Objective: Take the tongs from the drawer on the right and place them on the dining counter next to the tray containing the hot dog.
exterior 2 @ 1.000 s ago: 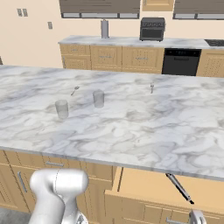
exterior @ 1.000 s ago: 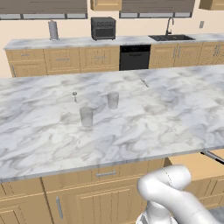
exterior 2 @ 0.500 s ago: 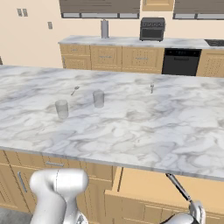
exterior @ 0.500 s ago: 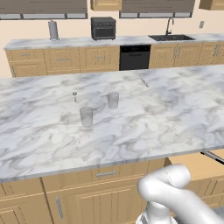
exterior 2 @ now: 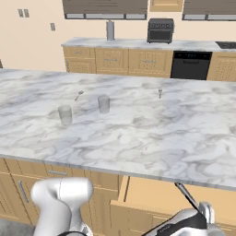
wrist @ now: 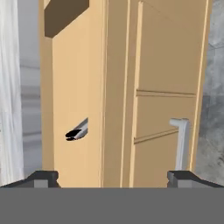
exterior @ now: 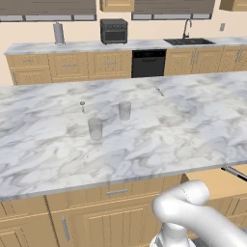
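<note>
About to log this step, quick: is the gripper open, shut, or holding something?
Gripper: open, holding nothing, above the open drawer.

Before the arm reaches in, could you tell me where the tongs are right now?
The tongs lie in the open drawer under the dining counter, low right in the right base view.

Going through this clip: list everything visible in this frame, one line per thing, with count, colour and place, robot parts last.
dining counter: one, white marble with grey veins, across the middle.
glasses: two, clear, standing apart on the dining counter.
small utensils: two, silvery, lying on the dining counter; kind unclear.
drawer: one, light wood, pulled open below the counter edge.
tongs: one, dark, lying in the drawer.
wall counter: one, marble, at the back, with sink.
toaster oven: one, black, on the wall counter.
dishwasher: one, black, under the wall counter.
end effector: one, dark tips, open, over the drawer.
</note>
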Controlling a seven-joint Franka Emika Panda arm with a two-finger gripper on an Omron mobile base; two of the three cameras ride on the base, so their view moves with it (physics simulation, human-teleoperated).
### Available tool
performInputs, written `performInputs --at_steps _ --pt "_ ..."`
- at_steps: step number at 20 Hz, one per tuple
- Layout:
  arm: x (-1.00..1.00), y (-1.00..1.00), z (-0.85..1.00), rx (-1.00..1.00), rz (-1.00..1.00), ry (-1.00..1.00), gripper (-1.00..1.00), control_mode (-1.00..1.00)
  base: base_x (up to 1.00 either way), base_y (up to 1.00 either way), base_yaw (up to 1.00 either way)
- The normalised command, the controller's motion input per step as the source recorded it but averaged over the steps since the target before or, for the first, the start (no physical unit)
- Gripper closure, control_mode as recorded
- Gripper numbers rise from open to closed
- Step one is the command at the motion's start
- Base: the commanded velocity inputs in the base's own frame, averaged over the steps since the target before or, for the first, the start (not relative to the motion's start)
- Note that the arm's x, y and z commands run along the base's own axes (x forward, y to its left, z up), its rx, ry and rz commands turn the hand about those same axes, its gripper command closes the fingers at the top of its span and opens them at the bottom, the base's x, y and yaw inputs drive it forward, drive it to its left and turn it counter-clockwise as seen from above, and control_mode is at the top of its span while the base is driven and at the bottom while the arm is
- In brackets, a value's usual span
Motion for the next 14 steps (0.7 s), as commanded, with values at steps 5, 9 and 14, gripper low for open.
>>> performInputs --at_steps 5,9,14 --pt "0.17 0.00 -0.07 0.00 0.00 0.07 -1.00 -1.00 0.00 0.00 0.00" --pt "0.24 0.00 -0.13 0.00 0.00 0.04 -1.00 -1.00 0.00 0.00 0.00" --pt "0.25 0.00 -0.08 0.00 0.00 0.15 -1.00 -1.00 0.00 0.00 0.00"
